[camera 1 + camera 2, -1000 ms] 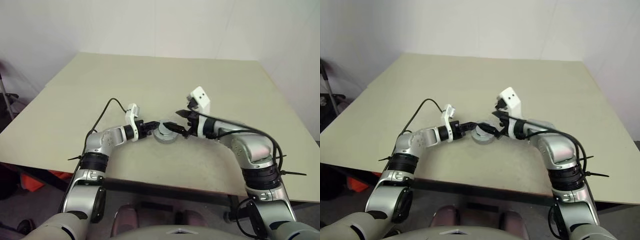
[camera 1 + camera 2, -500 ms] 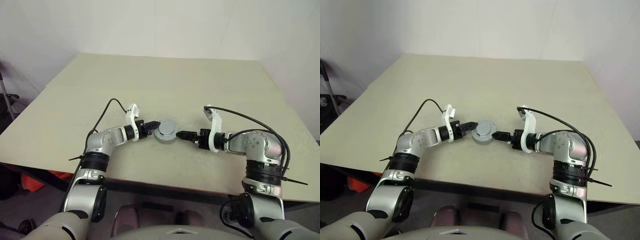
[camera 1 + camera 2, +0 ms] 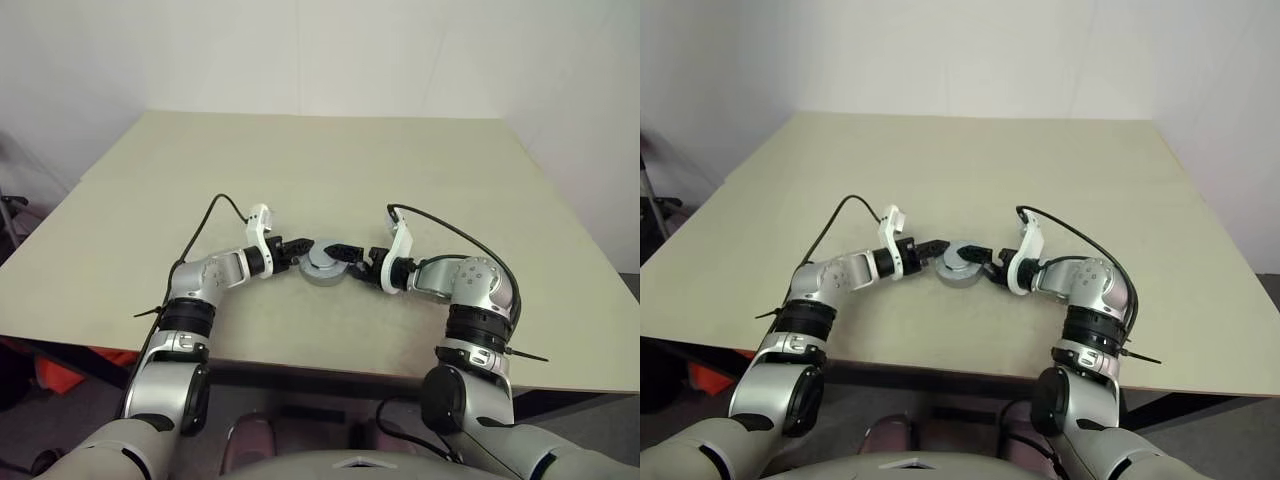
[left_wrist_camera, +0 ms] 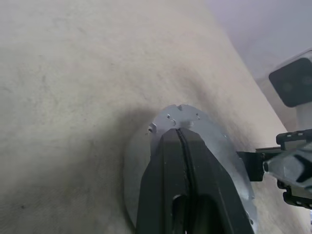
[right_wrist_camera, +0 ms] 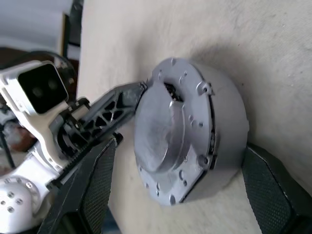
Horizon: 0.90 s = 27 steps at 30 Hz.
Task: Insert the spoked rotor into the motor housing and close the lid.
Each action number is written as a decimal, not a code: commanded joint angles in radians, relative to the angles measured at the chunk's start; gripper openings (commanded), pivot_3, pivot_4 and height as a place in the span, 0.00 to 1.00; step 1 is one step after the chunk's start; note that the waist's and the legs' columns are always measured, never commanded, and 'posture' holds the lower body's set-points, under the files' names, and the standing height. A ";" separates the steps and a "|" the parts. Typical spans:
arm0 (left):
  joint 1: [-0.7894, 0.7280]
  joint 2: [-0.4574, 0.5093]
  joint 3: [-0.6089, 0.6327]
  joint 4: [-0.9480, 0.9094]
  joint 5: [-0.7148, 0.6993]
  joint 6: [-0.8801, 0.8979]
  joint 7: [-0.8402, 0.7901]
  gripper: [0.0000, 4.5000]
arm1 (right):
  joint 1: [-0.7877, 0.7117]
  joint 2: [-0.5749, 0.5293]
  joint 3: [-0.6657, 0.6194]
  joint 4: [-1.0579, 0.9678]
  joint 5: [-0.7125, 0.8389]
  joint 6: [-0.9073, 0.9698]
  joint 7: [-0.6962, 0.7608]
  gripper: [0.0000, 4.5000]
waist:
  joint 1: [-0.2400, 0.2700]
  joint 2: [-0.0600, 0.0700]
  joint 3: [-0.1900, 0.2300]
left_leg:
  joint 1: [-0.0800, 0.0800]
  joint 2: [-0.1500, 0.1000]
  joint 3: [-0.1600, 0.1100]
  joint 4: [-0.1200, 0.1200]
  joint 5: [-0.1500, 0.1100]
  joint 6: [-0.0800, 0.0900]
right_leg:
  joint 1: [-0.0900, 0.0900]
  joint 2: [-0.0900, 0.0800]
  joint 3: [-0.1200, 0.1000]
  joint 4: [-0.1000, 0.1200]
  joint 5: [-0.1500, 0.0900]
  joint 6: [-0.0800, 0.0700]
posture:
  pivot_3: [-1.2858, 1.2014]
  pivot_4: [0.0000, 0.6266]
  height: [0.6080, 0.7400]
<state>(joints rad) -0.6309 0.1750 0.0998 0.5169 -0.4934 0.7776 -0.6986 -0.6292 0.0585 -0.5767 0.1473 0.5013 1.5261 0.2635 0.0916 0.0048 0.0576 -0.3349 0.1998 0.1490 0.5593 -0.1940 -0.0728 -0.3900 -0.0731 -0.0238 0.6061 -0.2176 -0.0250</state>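
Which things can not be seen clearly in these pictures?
- Spoked rotor and copper windings: hidden under the lid that sits on the motor housing, so whether the rotor is inside cannot be told.
- Lid seating: right wrist view shows a dark gap at the rim; fully closed or not is unclear.
- Housing's near side: left wrist view, covered by the shut left gripper.
- Right gripper: eye views too small to show contact.

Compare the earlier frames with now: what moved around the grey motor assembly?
The right pincer came down from above the round grey metal motor housing with its smooth lid on, rolled over, and now straddles it, fingers wide. The left pincer stayed shut against the lid; the assembly stayed put.
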 commanded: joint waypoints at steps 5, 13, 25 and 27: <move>-0.019 0.002 0.001 0.008 0.020 -0.017 0.015 0.00 | -0.042 0.086 0.014 -0.017 0.041 0.051 -0.028 0.99 | 0.002 0.000 0.000 | -0.001 0.001 0.000 -0.004 0.001 -0.001 | -0.003 0.000 -0.001 0.000 0.000 -0.001 | 0.52 0.00 1.00; -0.021 0.002 0.006 0.013 0.024 -0.028 0.020 0.00 | -0.034 0.098 0.058 0.028 0.022 -0.012 -0.049 0.99 | 0.004 0.000 0.000 | -0.008 -0.002 0.000 -0.004 0.000 0.001 | -0.009 0.000 -0.002 -0.001 0.003 -0.009 | 0.52 0.00 1.00; -0.026 0.003 0.027 0.032 0.033 -0.059 0.025 0.00 | -0.017 0.046 0.081 0.057 0.033 -0.099 -0.075 0.55 | 0.006 0.001 0.000 | -0.006 0.000 0.000 -0.004 0.002 -0.003 | -0.007 0.000 -0.002 0.000 0.001 -0.005 | 0.52 0.00 1.00; -0.030 0.004 0.044 0.041 0.028 -0.073 0.032 0.00 | -0.021 0.042 0.073 0.062 0.036 -0.103 -0.079 0.49 | 0.006 0.001 0.000 | -0.007 0.000 0.000 -0.004 0.002 -0.003 | -0.007 0.000 -0.002 0.000 0.003 -0.010 | 0.52 0.00 1.00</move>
<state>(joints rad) -0.6426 0.1793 0.1326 0.5468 -0.4650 0.7183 -0.6727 -0.6396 0.1030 -0.5158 0.1987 0.5371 1.4339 0.2090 0.0976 0.0053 0.0575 -0.3417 0.1999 0.1491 0.5554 -0.1920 -0.0759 -0.3969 -0.0730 -0.0258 0.6064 -0.2142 -0.0351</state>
